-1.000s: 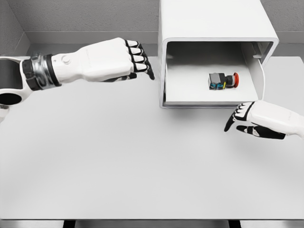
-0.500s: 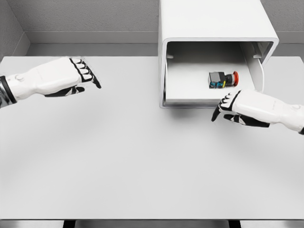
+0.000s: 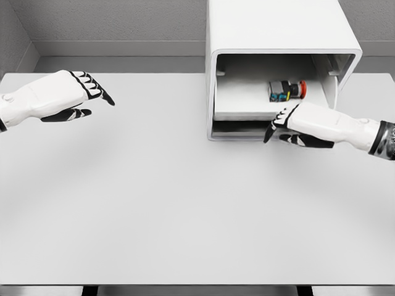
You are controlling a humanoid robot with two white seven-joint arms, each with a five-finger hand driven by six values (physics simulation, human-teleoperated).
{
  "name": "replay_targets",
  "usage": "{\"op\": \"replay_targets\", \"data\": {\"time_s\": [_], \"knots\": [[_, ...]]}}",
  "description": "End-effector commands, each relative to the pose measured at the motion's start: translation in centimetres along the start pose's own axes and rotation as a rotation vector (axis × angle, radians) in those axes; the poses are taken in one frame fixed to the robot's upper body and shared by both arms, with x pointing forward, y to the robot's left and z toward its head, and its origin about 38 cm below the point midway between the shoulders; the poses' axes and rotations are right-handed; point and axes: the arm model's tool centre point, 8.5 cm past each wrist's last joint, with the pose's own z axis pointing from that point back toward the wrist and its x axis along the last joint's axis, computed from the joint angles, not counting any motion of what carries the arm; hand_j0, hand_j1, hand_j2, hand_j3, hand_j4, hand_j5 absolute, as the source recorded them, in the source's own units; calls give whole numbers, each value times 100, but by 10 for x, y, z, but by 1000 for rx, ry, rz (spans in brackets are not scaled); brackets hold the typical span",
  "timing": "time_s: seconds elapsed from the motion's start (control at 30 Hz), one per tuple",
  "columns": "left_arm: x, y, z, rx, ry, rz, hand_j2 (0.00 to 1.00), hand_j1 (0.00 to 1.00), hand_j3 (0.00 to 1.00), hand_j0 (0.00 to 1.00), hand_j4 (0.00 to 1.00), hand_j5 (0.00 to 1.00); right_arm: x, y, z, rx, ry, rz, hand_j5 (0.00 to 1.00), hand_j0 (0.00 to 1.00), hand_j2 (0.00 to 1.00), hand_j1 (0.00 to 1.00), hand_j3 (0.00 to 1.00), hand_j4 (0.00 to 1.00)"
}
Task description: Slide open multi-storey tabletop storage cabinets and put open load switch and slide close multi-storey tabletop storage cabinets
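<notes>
The white tabletop cabinet stands at the back right with its front open. Its sliding tray sits partly inside the shell. On the tray lies the load switch, a small black block with a red knob, near the right wall. My right hand is at the tray's front lip, its loosely bent fingers against the lip and holding nothing. My left hand hovers over the table at the far left, relaxed and empty.
The grey table spreads in front of the cabinet. A grey wall runs along the table's back edge. A dark gap shows under the tray inside the cabinet.
The tray with the switch has slid back into the cabinet, with my right hand following it up and left. My left hand has drawn back to the far left.
</notes>
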Motion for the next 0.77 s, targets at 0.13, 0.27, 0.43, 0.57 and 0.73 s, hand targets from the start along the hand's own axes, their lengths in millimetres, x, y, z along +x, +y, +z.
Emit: {"op": "replay_targets", "data": {"time_s": [0.13,0.27,0.43,0.57,0.73], "knots": [[-3,1,3,9,10,10,100,100,100,100,100,100,-11,15,-9,16,21,-46,52,52,52,52,52,52],[-3,0,3,8,10,11,100,100,100,100,100,100,-11,15,-9,16,20,-46,52,52,52,52,52,52],[-2,-4,3,-3,11,11,100,100,100,100,100,100,0,10,-7,13,-4,-20,85,85,85,85,85,85],[-2,-6,4,-6,11,17,100,100,100,100,100,100,2,8,22,7,31,-6,99,99,99,99,99,99],[-2,-6,4,-8,11,17,100,100,100,100,100,100,-2,9,45,-1,76,-15,99,99,99,99,99,99]]}}
